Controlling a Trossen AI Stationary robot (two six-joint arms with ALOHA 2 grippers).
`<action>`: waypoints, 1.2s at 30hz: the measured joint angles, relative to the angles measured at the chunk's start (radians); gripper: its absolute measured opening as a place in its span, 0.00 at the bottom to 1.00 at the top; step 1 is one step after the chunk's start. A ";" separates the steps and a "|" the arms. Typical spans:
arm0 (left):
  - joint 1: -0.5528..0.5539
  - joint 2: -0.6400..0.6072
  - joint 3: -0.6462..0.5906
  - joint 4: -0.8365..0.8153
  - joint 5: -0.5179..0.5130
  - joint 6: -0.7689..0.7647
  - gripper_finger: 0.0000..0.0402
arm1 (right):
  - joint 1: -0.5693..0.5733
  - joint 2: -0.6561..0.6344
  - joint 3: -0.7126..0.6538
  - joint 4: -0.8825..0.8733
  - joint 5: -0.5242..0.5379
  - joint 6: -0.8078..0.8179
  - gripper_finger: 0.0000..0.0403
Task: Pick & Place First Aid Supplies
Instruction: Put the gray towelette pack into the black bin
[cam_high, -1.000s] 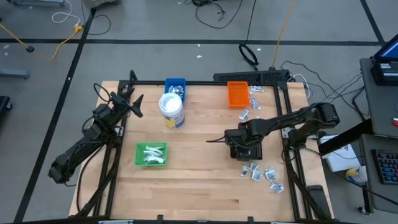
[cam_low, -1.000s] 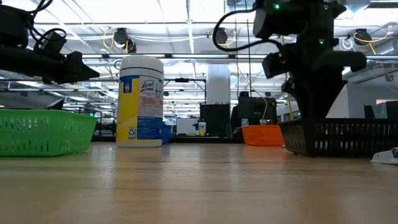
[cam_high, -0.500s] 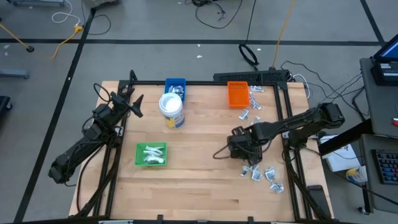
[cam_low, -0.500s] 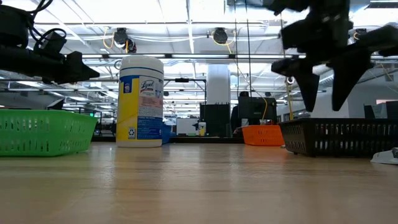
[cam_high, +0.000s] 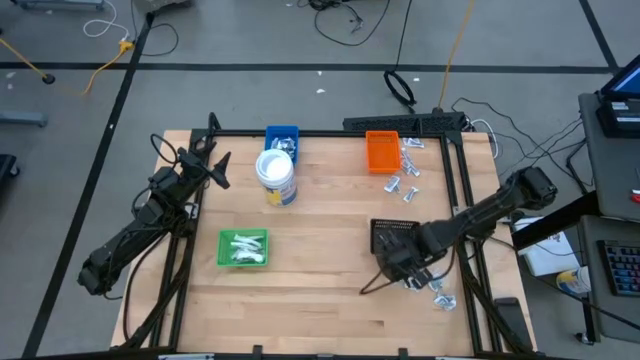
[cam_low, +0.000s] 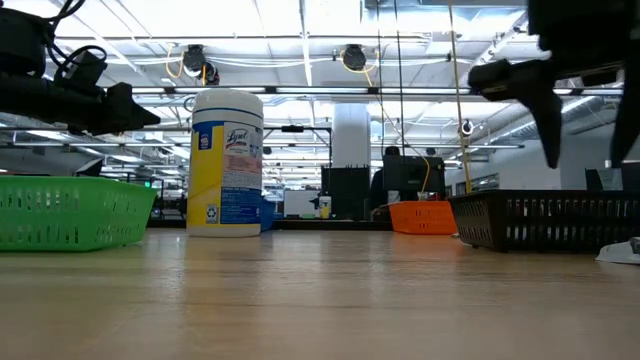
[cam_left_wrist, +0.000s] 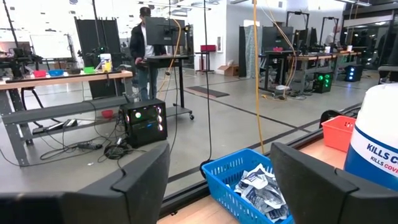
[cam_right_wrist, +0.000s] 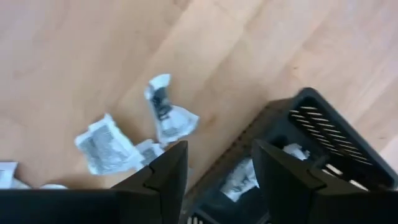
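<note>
The wooden surface (cam_high: 300, 290) sits in a black frame on a grey floor crossed by dark tape lines, and the low view looks over it into a bright hall of white ceiling beams, desks and screens. The right arm stretches from the surface's right edge inward and low, its right tool (cam_high: 372, 287) just off the near corner of the black basket (cam_high: 394, 238); in the right wrist view its fingers (cam_right_wrist: 163, 177) stand spread with nothing between them, above the basket's rim and the bare wood. The left arm lies along the left edge, folded and raised, its left tool (cam_high: 222, 171) near the far left corner with fingers (cam_left_wrist: 140, 180) wide apart and empty. A white tub (cam_high: 276, 177) with a blue and yellow label stands upright toward the far left, just in front of the blue tray (cam_high: 282, 134). The green tray (cam_high: 244, 248) lies nearer on the left, holding white pieces. The orange tray (cam_high: 381, 152) sits at the far edge, right of centre. The first aid supplies (cam_high: 436, 287), small white and silvery packets, lie loose on the wood in two clusters on the right: one just beside the right tool, another beside the orange tray; a few more lie in the black basket and the blue tray.
</note>
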 joint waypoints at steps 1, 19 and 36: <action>0.000 0.000 0.000 0.000 0.000 0.000 0.69 | 0.016 0.004 0.000 0.000 0.001 0.012 0.42; 0.000 0.000 0.000 0.000 0.000 0.000 0.68 | 0.136 0.104 -0.067 0.111 0.001 0.160 0.40; 0.000 0.000 0.000 0.000 0.000 0.000 0.68 | 0.135 0.211 -0.066 0.155 0.001 0.092 0.16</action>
